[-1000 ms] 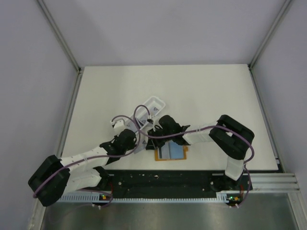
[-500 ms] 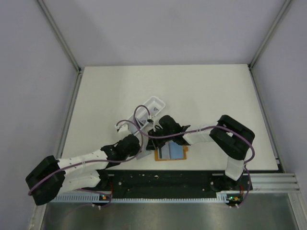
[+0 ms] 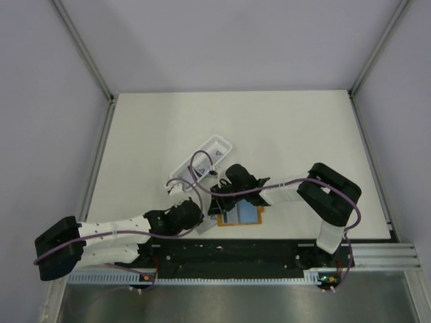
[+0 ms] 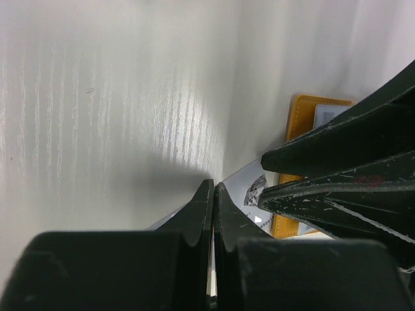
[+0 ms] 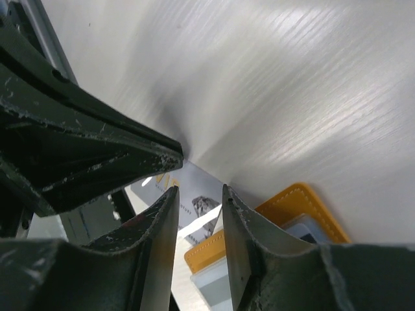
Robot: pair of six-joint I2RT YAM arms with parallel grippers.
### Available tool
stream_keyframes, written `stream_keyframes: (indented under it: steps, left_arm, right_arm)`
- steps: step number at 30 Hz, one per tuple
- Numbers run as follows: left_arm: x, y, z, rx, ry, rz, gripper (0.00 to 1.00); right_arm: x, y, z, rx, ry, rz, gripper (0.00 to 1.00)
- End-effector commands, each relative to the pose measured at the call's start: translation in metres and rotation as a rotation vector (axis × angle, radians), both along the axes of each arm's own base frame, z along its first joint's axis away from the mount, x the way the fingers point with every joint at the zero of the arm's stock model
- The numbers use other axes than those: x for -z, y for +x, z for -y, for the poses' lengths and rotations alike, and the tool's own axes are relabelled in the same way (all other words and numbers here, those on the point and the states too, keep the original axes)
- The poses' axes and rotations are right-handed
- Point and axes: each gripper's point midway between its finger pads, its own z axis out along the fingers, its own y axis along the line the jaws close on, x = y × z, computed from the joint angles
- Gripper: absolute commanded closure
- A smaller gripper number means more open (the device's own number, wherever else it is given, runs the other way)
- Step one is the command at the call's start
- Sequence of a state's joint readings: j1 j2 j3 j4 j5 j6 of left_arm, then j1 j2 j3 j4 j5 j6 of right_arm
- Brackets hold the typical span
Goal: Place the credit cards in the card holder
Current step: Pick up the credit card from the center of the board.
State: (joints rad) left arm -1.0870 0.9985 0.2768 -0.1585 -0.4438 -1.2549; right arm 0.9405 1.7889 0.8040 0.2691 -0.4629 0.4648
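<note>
At the wrists — unclear overhead — a printed card [image 5: 198, 210] shows; left tool [image 4: 213, 184] clenched, right tool [image 5: 200, 189] parted.

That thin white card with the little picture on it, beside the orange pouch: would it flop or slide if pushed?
The thin white printed card looks flat and straight-edged, so probably stiff, flexing only slightly. It shows almost no thickness, so likely very light and awkward to lift. The white table looks smooth, so a push would probably slide it.
</note>
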Motion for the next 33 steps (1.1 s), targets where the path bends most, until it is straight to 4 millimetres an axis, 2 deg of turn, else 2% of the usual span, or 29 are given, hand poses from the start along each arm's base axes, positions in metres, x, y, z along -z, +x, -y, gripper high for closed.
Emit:
stream_keyframes:
  steps: [1,6,24,27,33]
  left_arm:
    - [0.027,-0.022,-0.031,0.011,0.143,-0.088,1.0]
    - [0.025,-0.027,-0.03,0.018,0.144,-0.096,1.0]
    - [0.033,-0.06,-0.049,-0.042,0.242,-0.199,1.0]
    - [0.033,-0.063,-0.05,-0.043,0.246,-0.205,1.0]
    - [0.032,-0.069,-0.051,-0.046,0.241,-0.211,1.0]
  right_arm:
    - [-0.002,-0.021,0.007,-0.051,-0.002,-0.033,0.67]
    - [-0.004,-0.029,0.008,-0.086,-0.002,-0.045,0.67]
    - [-0.004,-0.03,0.004,-0.094,0.013,-0.05,0.67]
    - [-0.012,-0.024,0.0,-0.085,0.033,-0.027,0.67]
    - [-0.046,-0.005,-0.02,-0.06,0.07,0.027,0.68]
